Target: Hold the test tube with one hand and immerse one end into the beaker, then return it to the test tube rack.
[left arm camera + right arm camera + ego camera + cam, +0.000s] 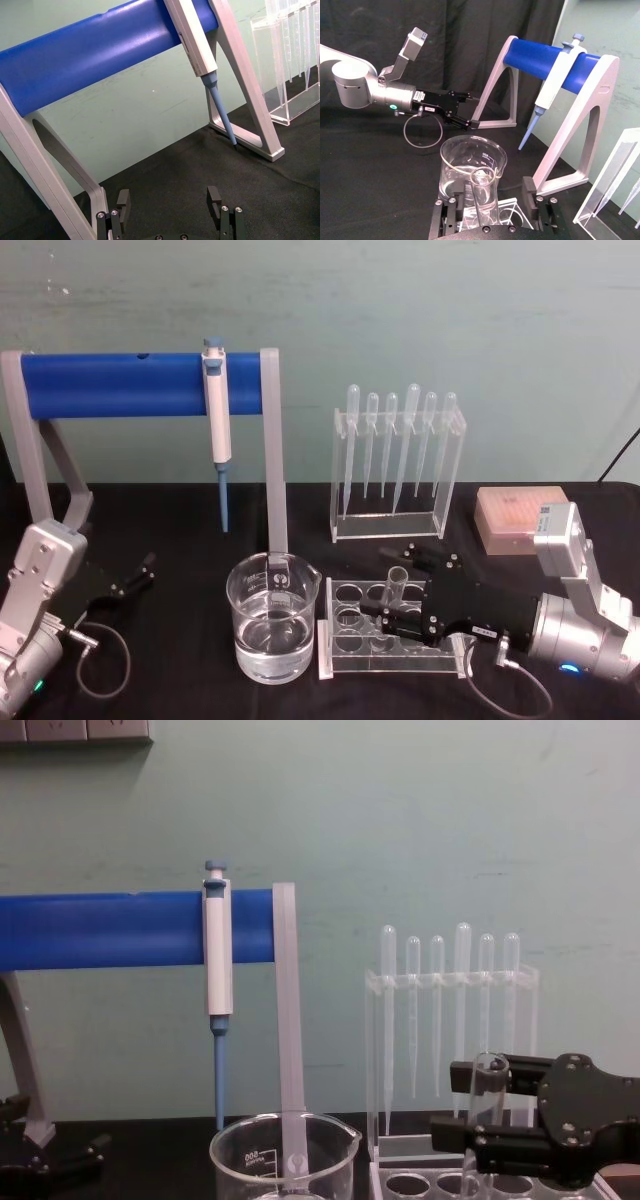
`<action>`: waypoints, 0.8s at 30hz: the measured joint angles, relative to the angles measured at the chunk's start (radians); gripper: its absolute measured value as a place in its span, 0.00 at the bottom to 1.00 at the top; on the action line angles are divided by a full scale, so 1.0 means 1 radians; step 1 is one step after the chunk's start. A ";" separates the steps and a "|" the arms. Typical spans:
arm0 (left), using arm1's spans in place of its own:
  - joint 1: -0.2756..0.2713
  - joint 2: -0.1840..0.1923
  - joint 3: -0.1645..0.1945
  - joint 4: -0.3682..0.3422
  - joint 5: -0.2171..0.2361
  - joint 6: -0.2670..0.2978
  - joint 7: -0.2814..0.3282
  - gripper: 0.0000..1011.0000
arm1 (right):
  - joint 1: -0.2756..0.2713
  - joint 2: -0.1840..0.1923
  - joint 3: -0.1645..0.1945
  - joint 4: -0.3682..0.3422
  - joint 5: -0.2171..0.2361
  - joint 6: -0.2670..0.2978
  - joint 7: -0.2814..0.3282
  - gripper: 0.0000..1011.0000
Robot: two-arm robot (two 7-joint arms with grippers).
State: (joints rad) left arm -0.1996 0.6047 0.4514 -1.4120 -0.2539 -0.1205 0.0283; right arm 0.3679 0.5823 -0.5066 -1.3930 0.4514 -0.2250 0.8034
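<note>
The test tube (pixel 396 586) stands upright in a clear rack (pixel 390 664) right of the beaker (pixel 273 618), which holds some water. My right gripper (pixel 392 590) reaches in from the right and is open, one finger on each side of the tube with gaps showing. The right wrist view shows the tube (pixel 483 196) between the fingers (pixel 530 194), with the beaker (pixel 470 165) just beyond. The chest view shows the tube (pixel 487 1112) between the gripper's fingers. My left gripper (pixel 135 575) rests open at the left of the table, empty.
A grey stand with a blue bar (pixel 140 383) holds a white-and-blue pipettor (pixel 216 410) behind the beaker. A clear rack of thin pipettes (pixel 398 465) stands at the back, and a pink tip box (pixel 518 520) sits to its right. Black cloth covers the table.
</note>
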 joint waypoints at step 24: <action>0.000 0.000 0.000 0.000 0.000 0.000 0.000 0.99 | -0.001 0.000 0.001 -0.001 0.000 -0.001 0.000 0.22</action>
State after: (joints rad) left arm -0.1995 0.6047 0.4514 -1.4120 -0.2539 -0.1205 0.0283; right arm 0.3672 0.5828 -0.5059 -1.3938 0.4516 -0.2261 0.8034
